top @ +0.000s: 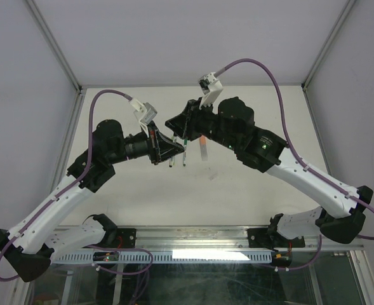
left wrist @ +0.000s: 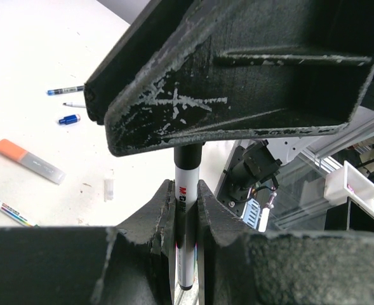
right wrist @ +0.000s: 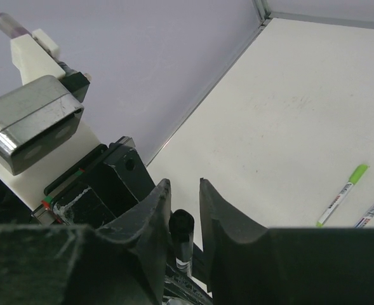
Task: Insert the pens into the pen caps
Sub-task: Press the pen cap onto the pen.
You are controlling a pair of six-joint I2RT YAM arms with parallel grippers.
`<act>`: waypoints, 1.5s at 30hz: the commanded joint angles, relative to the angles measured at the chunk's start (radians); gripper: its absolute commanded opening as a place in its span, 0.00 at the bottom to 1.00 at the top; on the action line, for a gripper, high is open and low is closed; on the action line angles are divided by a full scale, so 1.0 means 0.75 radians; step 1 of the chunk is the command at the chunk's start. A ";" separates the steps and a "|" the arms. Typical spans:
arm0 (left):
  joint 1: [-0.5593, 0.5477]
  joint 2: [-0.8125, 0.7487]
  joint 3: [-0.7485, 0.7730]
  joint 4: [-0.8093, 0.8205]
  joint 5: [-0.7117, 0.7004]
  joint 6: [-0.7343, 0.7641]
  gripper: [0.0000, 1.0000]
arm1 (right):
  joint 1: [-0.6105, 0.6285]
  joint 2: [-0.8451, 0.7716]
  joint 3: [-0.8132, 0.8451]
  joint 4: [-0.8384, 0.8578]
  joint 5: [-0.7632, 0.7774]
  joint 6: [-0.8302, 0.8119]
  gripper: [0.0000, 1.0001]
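My left gripper (left wrist: 185, 190) is shut on a white-barrelled pen (left wrist: 187, 216) and holds it up above the table. Its end wears a black pen cap (right wrist: 181, 223). My right gripper (right wrist: 183, 184) straddles that cap: one finger lies against it, and a narrow gap shows at the other finger (right wrist: 221, 216). In the top view the two grippers meet over the middle of the table, left gripper (top: 163, 147) and right gripper (top: 177, 122). Two green-capped pens (right wrist: 343, 194) lie on the table. A blue pen (left wrist: 66, 91) and a loose blue cap (left wrist: 68, 119) lie apart.
An orange-capped highlighter (left wrist: 29, 161) and a small clear cap (left wrist: 109, 187) lie on the white table (right wrist: 301, 101). Another pen (left wrist: 6, 206) pokes in at the left edge of the left wrist view. Grey walls (top: 174, 38) close the back and sides.
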State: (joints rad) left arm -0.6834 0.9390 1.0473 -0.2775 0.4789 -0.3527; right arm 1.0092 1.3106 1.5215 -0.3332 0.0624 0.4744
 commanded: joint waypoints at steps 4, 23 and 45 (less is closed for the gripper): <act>0.005 0.015 0.057 0.082 -0.044 0.010 0.00 | -0.006 -0.029 -0.021 0.069 -0.030 0.030 0.10; 0.003 0.102 0.400 0.197 -0.235 -0.015 0.00 | 0.389 -0.064 -0.684 0.192 0.178 0.338 0.00; 0.004 0.074 0.328 -0.064 -0.223 0.074 0.00 | 0.232 -0.029 0.005 0.019 0.289 0.007 0.08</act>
State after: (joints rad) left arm -0.7120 1.0008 1.2316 -0.5320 0.4416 -0.3462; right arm 1.1767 1.2682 1.4151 -0.1772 0.4301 0.5373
